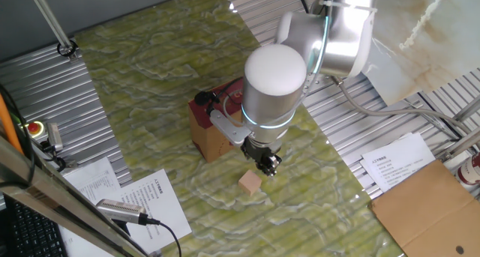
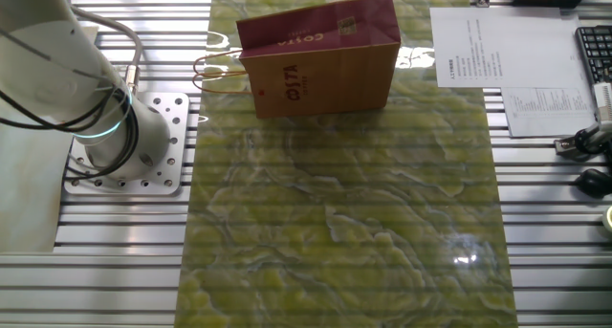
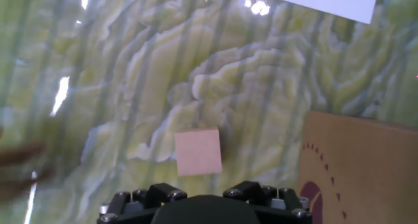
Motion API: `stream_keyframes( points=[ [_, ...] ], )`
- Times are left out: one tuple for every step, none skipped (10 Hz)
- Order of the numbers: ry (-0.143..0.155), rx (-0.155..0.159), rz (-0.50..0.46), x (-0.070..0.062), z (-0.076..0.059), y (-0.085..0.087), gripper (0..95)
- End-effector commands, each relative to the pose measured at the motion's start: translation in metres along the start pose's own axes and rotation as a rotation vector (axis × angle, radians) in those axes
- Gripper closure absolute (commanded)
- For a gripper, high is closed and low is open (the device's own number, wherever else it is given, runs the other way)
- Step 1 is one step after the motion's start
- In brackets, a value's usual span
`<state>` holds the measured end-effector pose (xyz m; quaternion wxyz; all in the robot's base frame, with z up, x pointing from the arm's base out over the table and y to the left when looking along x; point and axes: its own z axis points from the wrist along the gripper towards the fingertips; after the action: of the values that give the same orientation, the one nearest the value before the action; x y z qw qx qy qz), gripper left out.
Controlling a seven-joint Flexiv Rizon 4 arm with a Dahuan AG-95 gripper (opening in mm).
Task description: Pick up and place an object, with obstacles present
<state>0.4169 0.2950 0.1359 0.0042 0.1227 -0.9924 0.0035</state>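
The claw (image 1: 268, 164), open, hangs just beyond the cube (image 1: 250, 183); the carton (image 1: 217, 129) stands left, open mat (image 1: 150, 85) all round.

Arm (image 1: 274, 81) bent over, end effector (image 1: 268, 164) pointing down, jaw open

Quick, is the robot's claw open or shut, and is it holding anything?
Gripper: holding nothing; open. The cube lies free on the mat.
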Motion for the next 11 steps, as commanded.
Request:
stream_keyframes(
  points=[
    [0.003,0.002,-0.007,0.0012,-0.0017,-0.0001,95.0],
    [0.0,0.002,0.004,0.0012,-0.0019,-0.0001,95.0],
    [-0.004,0.0,0.019,0.0014,-0.0024,-0.0001,95.0],
    [-0.004,0.0,0.04,0.0011,-0.0026,-0.0001,95.0],
    [-0.005,0.001,0.054,0.0012,-0.0029,0.0,95.0],
    [-0.007,0.002,0.059,0.0012,-0.0029,-0.0001,95.0],
    [-0.008,0.001,0.068,0.0009,-0.0031,0.0,95.0],
    [-0.005,0.002,0.059,0.0009,-0.0032,0.0,95.0],
    [0.0,0.021,0.059,0.0011,-0.0035,-0.0001,95.0],
    [0.0,0.029,0.051,0.0009,-0.0036,-0.0001,95.0],
    [0.0,0.028,0.04,0.0006,-0.0037,-0.0001,95.0]
  ],
)
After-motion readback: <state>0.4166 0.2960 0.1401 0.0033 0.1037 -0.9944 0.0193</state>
